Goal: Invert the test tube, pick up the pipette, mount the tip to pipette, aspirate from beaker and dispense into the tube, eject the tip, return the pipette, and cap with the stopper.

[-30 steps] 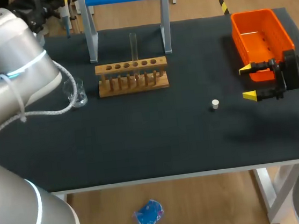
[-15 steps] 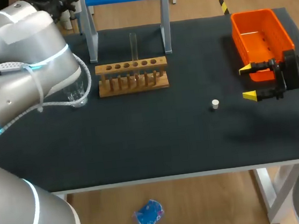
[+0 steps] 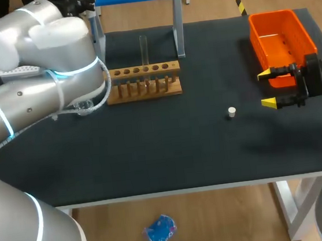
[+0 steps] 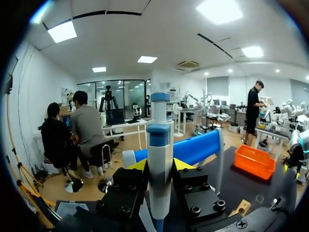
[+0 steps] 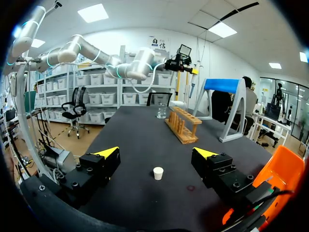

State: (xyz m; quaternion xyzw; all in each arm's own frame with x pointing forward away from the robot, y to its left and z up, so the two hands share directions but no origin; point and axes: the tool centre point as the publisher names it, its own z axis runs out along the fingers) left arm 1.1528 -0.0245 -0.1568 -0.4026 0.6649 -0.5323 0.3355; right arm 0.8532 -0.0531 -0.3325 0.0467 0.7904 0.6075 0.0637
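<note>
The orange bin [image 3: 280, 40] sits at the table's [image 3: 170, 154] far right corner. The rack [image 3: 142, 82] stands near the far edge, with 1 tube [image 3: 144, 49] upright in it. My left arm [image 3: 40, 82] covers most of the beaker [image 3: 84, 108] (only a bit of glass shows). The stopper [image 3: 231, 112] lies right of the middle. The left gripper [image 4: 160, 165], up high, squeezes the pipette [image 4: 159, 135] between its 2 fingers. The right gripper [image 3: 267, 88] is wide open by the right edge, apart from the stopper.

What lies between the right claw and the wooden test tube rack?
Only the white stopper, ahead of the open right claw; the test tube rack stands beyond it. The right wrist view shows this.
</note>
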